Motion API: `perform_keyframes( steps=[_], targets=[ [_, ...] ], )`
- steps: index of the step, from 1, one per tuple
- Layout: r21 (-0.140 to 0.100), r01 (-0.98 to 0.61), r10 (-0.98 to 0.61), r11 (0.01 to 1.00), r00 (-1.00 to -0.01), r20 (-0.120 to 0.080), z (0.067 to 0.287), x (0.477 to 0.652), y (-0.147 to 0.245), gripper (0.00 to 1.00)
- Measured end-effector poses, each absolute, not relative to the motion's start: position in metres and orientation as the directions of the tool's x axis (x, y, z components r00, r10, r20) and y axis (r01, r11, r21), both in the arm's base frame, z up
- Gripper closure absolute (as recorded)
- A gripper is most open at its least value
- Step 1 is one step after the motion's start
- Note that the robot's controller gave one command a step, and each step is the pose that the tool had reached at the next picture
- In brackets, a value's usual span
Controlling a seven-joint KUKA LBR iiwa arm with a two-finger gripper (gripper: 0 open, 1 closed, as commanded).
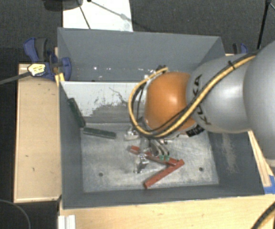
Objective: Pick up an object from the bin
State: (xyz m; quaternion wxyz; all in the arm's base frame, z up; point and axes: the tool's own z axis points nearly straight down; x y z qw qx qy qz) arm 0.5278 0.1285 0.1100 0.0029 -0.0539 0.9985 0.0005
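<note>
My gripper (pixel 141 163) hangs low over the middle of the bin floor, under the arm's orange cover. Right beside it lie two red-brown flat sticks: a long one (pixel 162 173) slants toward the front, and a shorter one (pixel 152 158) crosses it beneath the gripper. The gripper's metal tip touches or nearly touches the shorter stick's left end. A small green piece (pixel 164 152) peeks out by the sticks, partly hidden under the arm.
A dark green bar (pixel 99 133) lies flat at the back left of the floor. Another dark green bar (pixel 75 112) leans on the left wall. The arm covers the bin's right rear part.
</note>
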Motion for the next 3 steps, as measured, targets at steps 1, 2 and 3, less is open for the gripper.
perform_keyframes(
  steps=[1,2,3],
  targets=[
    [0.005,-0.015,-0.014,1.0,-1.0,-0.02,0.076,0.555,0.079,1.0],
    [0.005,-0.013,-0.013,1.0,-1.0,-0.02,0.076,0.555,0.079,1.0],
    [0.001,-0.064,-0.064,0.998,-0.998,-0.003,0.208,0.551,0.092,1.0]
  ],
)
